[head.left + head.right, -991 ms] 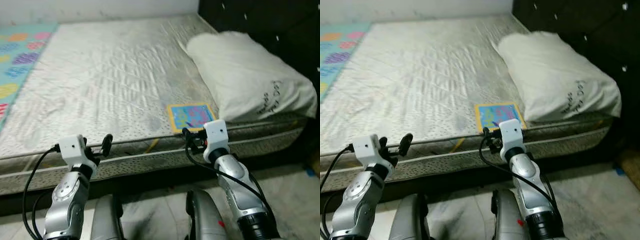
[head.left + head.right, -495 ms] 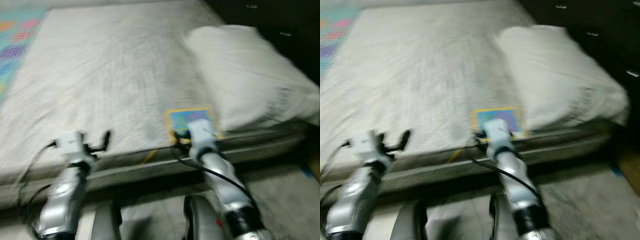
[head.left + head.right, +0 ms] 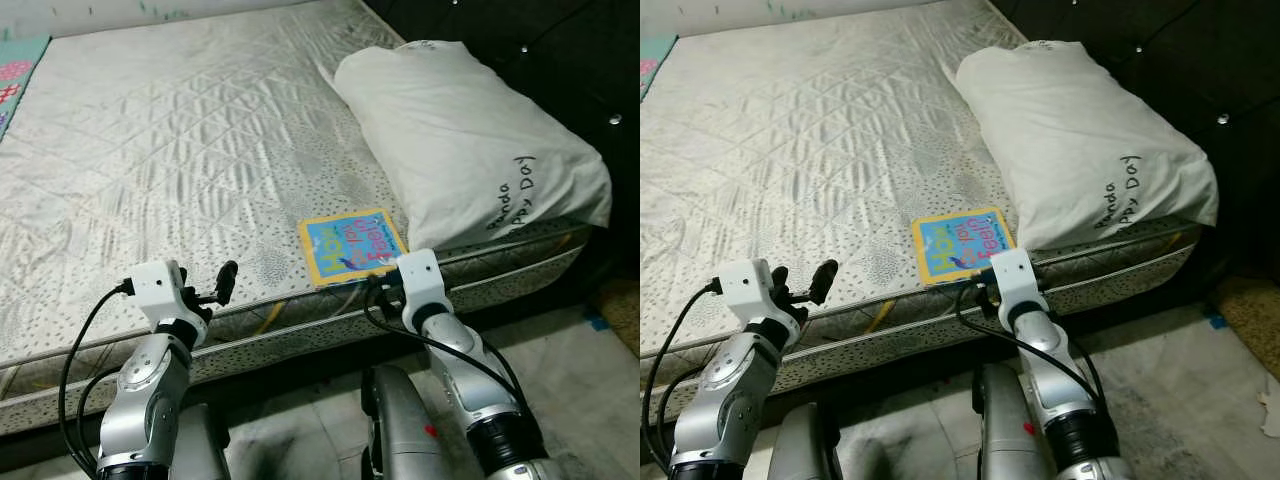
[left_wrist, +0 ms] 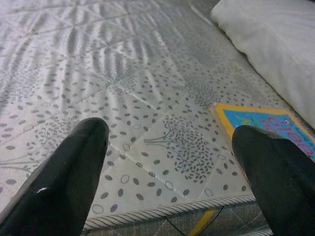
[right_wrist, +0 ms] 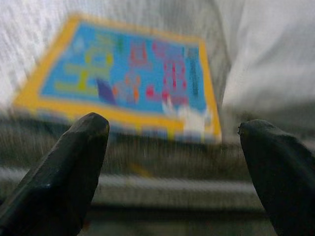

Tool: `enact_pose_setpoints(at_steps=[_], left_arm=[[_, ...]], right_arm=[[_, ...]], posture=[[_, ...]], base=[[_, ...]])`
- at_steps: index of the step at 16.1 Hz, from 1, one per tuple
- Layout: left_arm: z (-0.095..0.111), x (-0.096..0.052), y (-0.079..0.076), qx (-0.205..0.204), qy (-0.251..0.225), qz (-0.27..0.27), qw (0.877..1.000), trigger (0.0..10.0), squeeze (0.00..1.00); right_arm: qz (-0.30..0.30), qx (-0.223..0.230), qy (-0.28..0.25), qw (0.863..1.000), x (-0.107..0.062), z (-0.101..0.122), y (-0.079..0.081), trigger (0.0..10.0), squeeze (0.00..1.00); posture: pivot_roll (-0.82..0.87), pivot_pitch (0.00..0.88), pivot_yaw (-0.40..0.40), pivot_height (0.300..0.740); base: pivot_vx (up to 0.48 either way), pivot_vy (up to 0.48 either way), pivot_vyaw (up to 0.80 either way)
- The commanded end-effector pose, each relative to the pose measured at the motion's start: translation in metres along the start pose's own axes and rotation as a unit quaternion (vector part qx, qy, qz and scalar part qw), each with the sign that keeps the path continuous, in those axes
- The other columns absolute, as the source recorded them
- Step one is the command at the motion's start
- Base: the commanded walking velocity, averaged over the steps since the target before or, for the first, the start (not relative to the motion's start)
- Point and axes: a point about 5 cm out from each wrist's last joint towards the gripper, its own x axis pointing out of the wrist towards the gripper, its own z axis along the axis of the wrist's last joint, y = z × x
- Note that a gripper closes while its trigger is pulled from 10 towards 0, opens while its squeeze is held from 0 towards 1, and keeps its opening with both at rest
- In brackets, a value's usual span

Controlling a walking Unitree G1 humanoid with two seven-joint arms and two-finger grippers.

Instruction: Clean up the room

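A thin blue book with a yellow border [image 3: 350, 245] lies flat on the bare quilted mattress [image 3: 170, 130], close to its front edge and just left of a white pillow [image 3: 470, 140]. My right gripper [image 5: 172, 125] is open and level with the mattress edge, directly in front of the book [image 5: 123, 81], a short way off it. My left gripper [image 4: 170, 132] is also open and hovers at the mattress edge further left, holding nothing. The book's corner [image 4: 266, 123] appears beside one of its fingers [image 4: 74, 172].
A dark tufted headboard [image 3: 520, 40] stands behind the pillow on the right. A colourful play mat [image 3: 12, 75] lies beyond the mattress at the far left. Grey floor [image 3: 590, 370] runs along the bed's front, with my own legs [image 3: 400, 420] below.
The camera has shifted, so the bed sits lower and nearer in view. My right gripper has come up close in front of the book. Both grippers stay open.
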Motion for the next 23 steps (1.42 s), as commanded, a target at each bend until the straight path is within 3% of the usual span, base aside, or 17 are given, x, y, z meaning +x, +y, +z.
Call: enact_pose_setpoints(at_steps=[1, 4, 7, 12, 23], left_arm=[[0.000, -0.003, 0.002, 0.007, 0.005, 0.006, 1.000, 10.0, 0.00], [-0.005, -0.006, 0.003, 0.007, 0.018, 0.006, 1.000, 10.0, 0.00], [-0.006, -0.006, 0.002, 0.007, 0.023, 0.006, 1.000, 10.0, 0.00], [-0.008, -0.006, -0.003, 0.008, 0.038, -0.008, 0.999, 10.0, 0.00], [-0.008, -0.006, -0.003, 0.008, 0.038, -0.008, 0.999, 10.0, 0.00]], right_arm=[[0.027, -0.004, 0.028, 0.999, 0.002, -0.005, 0.007, 10.0, 0.00], [0.102, 0.007, 0.056, 0.993, -0.004, -0.013, 0.020, 10.0, 0.00], [0.120, 0.015, 0.047, 0.992, -0.007, -0.010, 0.025, 10.0, 0.00], [0.169, 0.027, 0.042, 0.984, -0.006, -0.003, 0.052, 10.0, 0.00], [0.169, 0.027, 0.042, 0.984, -0.006, -0.003, 0.052, 10.0, 0.00]], posture=[[-0.15, 0.144, 0.018, 0.549], [-0.15, 0.161, 0.015, 0.549], [-0.15, 0.169, 0.019, 0.549], [-0.14, 0.170, 0.030, 0.549], [-0.14, 0.170, 0.030, 0.549]], base=[[0.000, 0.000, 0.00], [0.000, 0.000, 0.00], [0.000, 0.000, 0.00], [0.000, 0.000, 0.00], [0.000, 0.000, 0.00]])
